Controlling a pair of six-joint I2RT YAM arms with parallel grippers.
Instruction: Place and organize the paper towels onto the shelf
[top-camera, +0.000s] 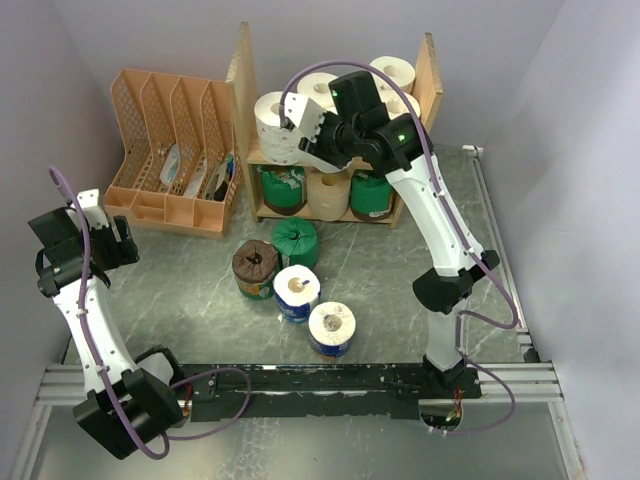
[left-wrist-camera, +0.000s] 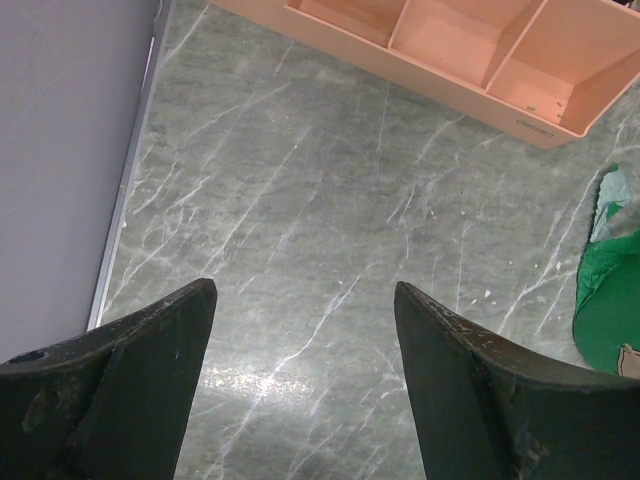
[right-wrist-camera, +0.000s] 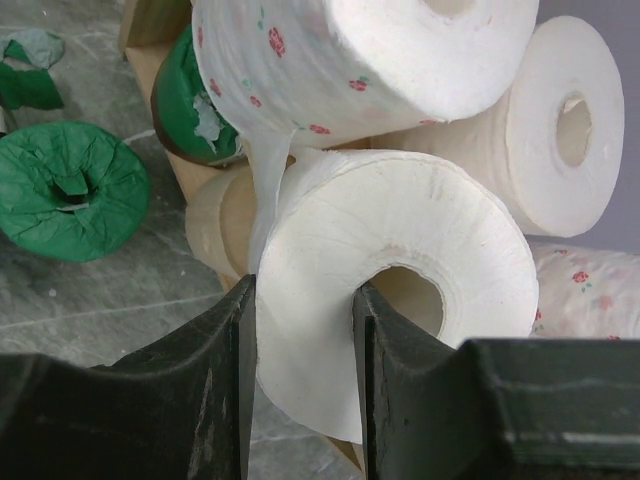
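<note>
My right gripper (right-wrist-camera: 303, 290) is shut on a plain white paper towel roll (right-wrist-camera: 400, 240), one finger in its centre hole and one on its outer wall. It holds the roll at the front of the wooden shelf's (top-camera: 433, 72) top tier, against a flower-patterned roll (right-wrist-camera: 330, 60) and another white roll (right-wrist-camera: 565, 130). In the top view this gripper (top-camera: 308, 135) covers most of the held roll. Green and tan rolls (top-camera: 283, 190) fill the lower tier. My left gripper (left-wrist-camera: 300, 300) is open and empty over bare table at the far left (top-camera: 118, 242).
Several rolls stand on the table before the shelf: green (top-camera: 296, 240), brown (top-camera: 256, 268), and two blue-wrapped ones (top-camera: 297, 292) (top-camera: 332, 328). The peach file organizer (top-camera: 175, 150) stands left of the shelf. Walls close in on both sides.
</note>
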